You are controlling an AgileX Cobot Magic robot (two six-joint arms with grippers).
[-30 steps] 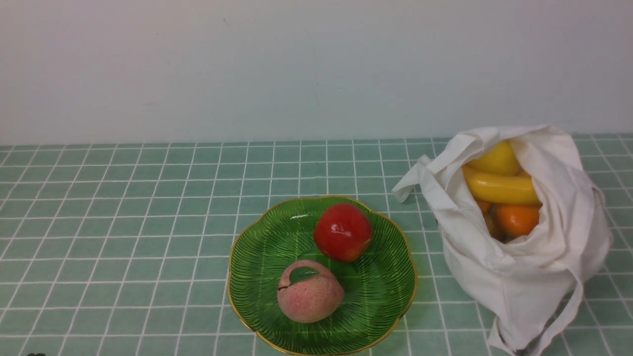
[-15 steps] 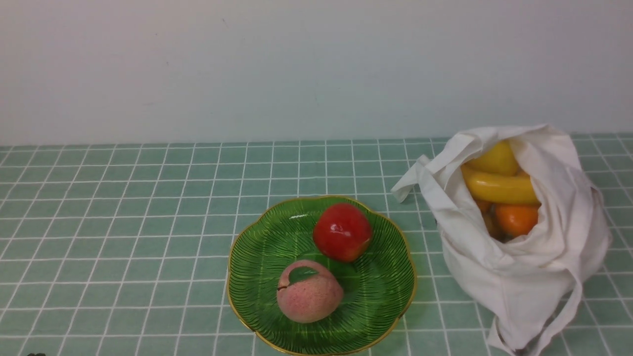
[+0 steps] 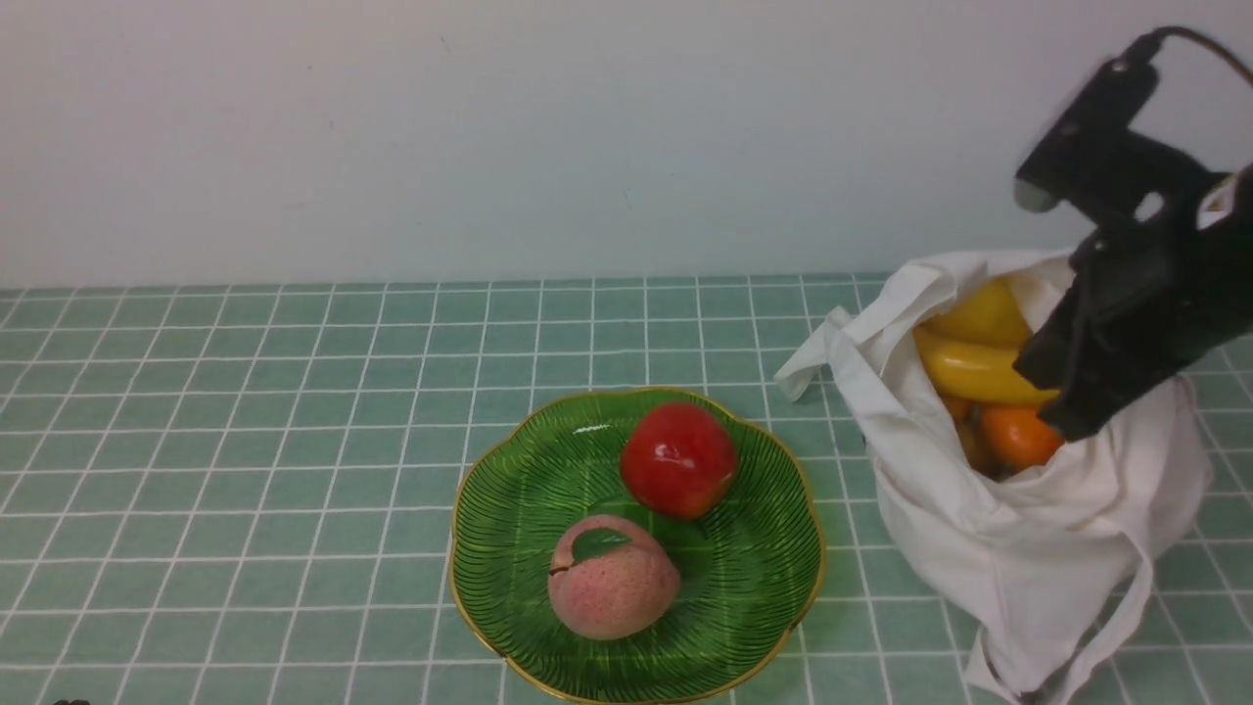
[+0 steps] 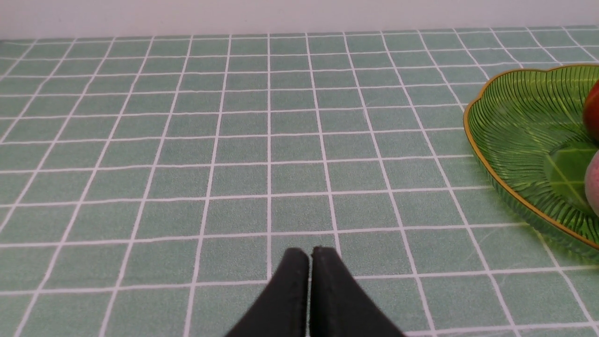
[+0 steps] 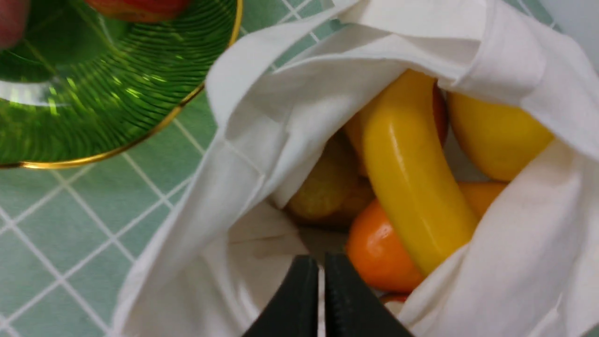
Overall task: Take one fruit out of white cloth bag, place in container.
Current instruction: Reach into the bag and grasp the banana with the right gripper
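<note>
Right wrist view shows the right tool, closed on nothing, above the white cloth bag; the banana lies inside, not yet on the green plate.

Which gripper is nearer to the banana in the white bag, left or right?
The right. The right gripper hangs at the mouth of the bag, just short of the banana. The left gripper is over the tiles past the green plate, far from it.
</note>
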